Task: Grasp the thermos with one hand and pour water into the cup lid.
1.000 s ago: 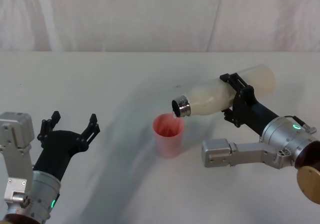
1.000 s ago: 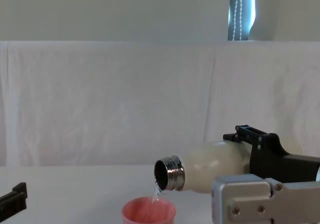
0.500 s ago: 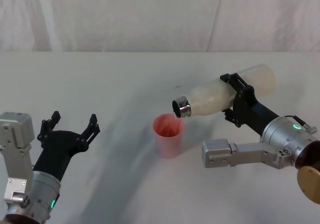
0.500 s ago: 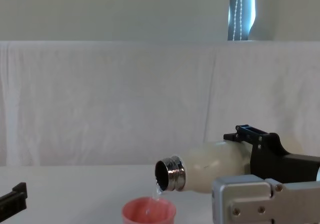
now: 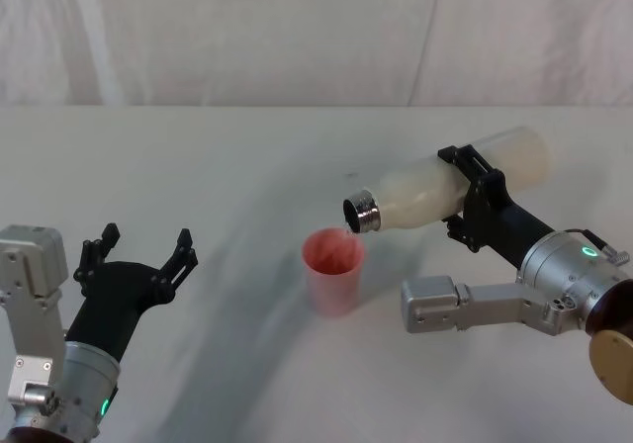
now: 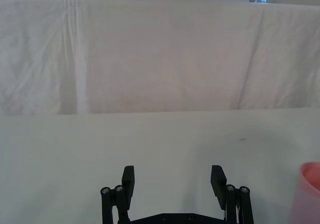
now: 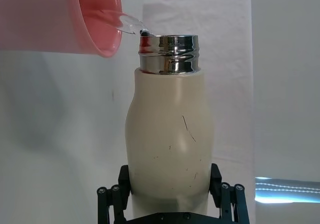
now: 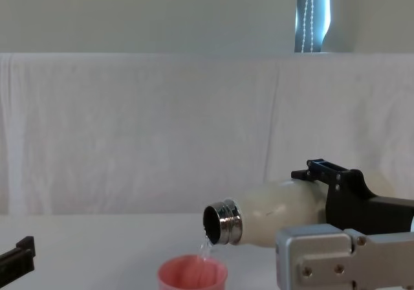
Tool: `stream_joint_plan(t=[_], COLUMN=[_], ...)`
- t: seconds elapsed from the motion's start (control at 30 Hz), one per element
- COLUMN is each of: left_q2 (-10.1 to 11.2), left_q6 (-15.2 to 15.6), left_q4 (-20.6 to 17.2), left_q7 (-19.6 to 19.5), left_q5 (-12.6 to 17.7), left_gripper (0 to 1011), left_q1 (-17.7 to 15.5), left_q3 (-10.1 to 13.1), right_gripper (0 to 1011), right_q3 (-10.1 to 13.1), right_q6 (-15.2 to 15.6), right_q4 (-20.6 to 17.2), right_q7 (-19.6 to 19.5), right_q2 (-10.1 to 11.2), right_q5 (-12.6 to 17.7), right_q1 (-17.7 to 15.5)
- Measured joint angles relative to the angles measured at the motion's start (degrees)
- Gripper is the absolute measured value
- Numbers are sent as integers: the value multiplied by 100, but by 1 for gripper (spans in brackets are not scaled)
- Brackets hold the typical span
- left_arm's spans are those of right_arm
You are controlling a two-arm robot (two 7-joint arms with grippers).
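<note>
While tipped nearly level, thermos (image 5: 445,182) trickling water into cup lid (image 5: 333,268).
Clamped by right hand (image 5: 465,198); left hand (image 5: 136,257) spread wide, idle, well apart.

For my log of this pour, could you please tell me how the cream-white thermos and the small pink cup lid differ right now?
Pose: the cream-white thermos with the steel neck lies tilted nearly level in the air, while the small salmon-pink cup lid stands upright on the white table.
Support: the right gripper is shut on the thermos; nothing holds the cup lid.
Size: the thermos is far longer than the cup lid.
Shared: both mouths are open, with water running between them.
</note>
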Motion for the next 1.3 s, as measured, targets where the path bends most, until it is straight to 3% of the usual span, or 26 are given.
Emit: stream_joint_plan(t=[1.3], left_q2=[0], left_q6=[0], left_q4=[0], left_q7=[0], left_q5=[0], left_gripper=[1001], left_q1=[0], left_q3=[0], right_gripper=[951], right_q3=[-16], right_q6=[-29], right_q4=[5], right_q7=[-32], right_q2=[-1], right_q5=[18], right_q1=[3])
